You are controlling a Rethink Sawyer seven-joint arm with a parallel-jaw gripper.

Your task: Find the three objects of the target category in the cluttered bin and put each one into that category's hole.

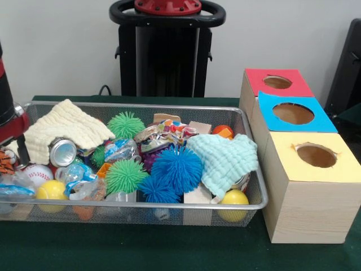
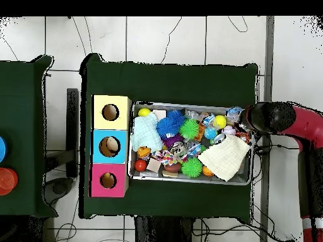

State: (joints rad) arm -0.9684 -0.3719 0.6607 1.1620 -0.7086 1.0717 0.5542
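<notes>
Your wire-mesh bin (image 1: 256, 195) sits packed on the green table (image 1: 169, 248), with three wooden boxes lined up beside it, each with a round hole on top: a yellow-topped box (image 1: 316, 155) nearest the camera, a blue-topped box (image 1: 293, 113) in the middle and a red-topped box (image 1: 277, 82) farthest back. Inside the bin you can see a cream knitted cloth (image 1: 65, 130) draped over a crushed silver can (image 1: 62, 152) at one end, and a pale mint cloth (image 1: 225, 161) at the end by the boxes. Between them lie two blue spiky balls (image 1: 176, 168) touching each other, three green spiky balls (image 1: 125, 125), a heap of crumpled wrappers (image 1: 161, 135) and small wooden blocks (image 1: 197, 196). A baseball (image 1: 36, 174) rests beside a yellow ball (image 1: 52, 190) at the near corner under the arm, and a second yellow ball (image 1: 234, 199) sits at the opposite near corner. From overhead, the red and black arm (image 2: 287, 120) reaches over the bin's end farthest from the boxes; the gripper (image 2: 243, 123) is down among the clutter there, and you cannot tell whether its pincer is open, closed or holding anything. Which objects belong to the target category cannot be told
</notes>
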